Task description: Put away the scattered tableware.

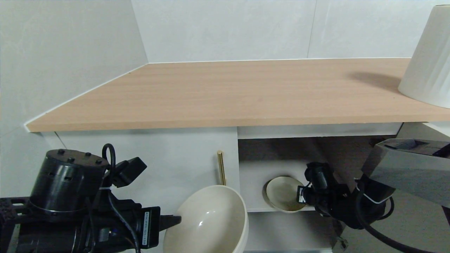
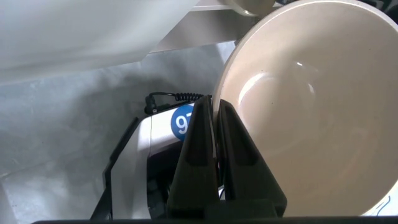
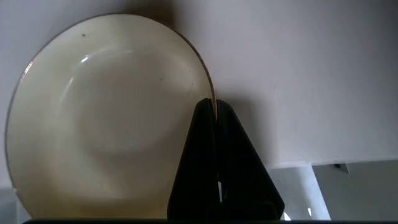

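The right gripper [image 3: 214, 107] is clenched on the rim of a small cream plate [image 1: 283, 193], one finger over the lip and one under it. It holds the plate inside the open cabinet compartment, low over the white shelf [image 1: 251, 182]. Whether the plate already rests on the shelf I cannot tell. An edge pinch like this probably lets the plate go in flat under the low opening and be let go without tipping.

The left gripper [image 1: 175, 220] grasps a large cream bowl [image 1: 211, 221] by its rim in the same way. It holds the bowl tilted, mouth up and outward, in front of the closed cabinet door [image 1: 158, 161] and just below the brass handle [image 1: 221, 167]. It seems to be kept there, beside the opening, until the shelf is free.

Above the cabinet runs a light wooden table [image 1: 225, 95], set into a corner of pale walls [image 1: 225, 28]. A white pleated lampshade [image 1: 427, 59] stands at the table's right end.
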